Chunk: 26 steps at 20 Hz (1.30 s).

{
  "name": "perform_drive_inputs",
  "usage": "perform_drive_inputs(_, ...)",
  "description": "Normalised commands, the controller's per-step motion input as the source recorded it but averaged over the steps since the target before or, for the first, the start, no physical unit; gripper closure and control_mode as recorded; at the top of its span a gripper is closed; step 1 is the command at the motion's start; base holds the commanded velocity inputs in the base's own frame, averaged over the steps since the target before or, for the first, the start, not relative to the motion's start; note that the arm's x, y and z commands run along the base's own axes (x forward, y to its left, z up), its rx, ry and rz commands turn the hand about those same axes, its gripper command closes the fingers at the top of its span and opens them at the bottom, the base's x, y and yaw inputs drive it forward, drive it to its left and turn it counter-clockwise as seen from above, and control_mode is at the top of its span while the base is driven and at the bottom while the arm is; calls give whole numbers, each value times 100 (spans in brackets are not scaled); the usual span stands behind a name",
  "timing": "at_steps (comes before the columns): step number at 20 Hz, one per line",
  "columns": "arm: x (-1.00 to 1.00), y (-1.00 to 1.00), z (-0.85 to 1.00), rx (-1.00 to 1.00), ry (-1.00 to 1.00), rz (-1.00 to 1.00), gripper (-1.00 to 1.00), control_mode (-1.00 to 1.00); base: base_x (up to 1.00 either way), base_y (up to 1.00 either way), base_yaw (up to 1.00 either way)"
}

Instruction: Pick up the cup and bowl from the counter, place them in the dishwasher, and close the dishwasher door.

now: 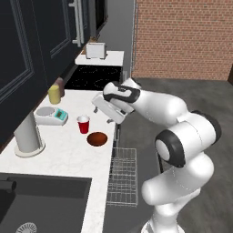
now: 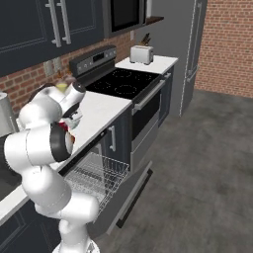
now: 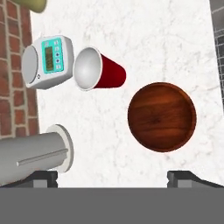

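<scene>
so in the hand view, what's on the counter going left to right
scale → cup → bowl

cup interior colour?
Pale off-white inside the cup, red outside. The hand view shows it best, looking into the mouth.

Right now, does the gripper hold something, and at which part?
Nothing is held. The gripper is open above the white speckled counter, apart from the small red tapered cup and shallow reddish-brown bowl.
</scene>
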Motion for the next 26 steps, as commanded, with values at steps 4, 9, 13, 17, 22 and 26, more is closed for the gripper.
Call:
perform_drive_inputs(4, 40, 0, -27, 0, 0, 0, -100, -100, 0, 0, 0)
perform_drive_inputs(9, 30, 8, -31, -1, 0, 0, -100, -100, 0, 0, 0)
perform_drive_inputs(13, 14, 27, -18, -4, 0, 0, -100, -100, 0, 0, 0)
perform_drive_inputs(17, 19, 23, -10, -3, 0, 0, -100, -100, 0, 0, 0)
perform_drive_inputs(22, 18, 8, -11, 0, 1, 0, -100, -100, 0, 0, 0)
perform_drive_inputs(26, 25, 13, -15, -1, 0, -1, -100, -100, 0, 0, 0)
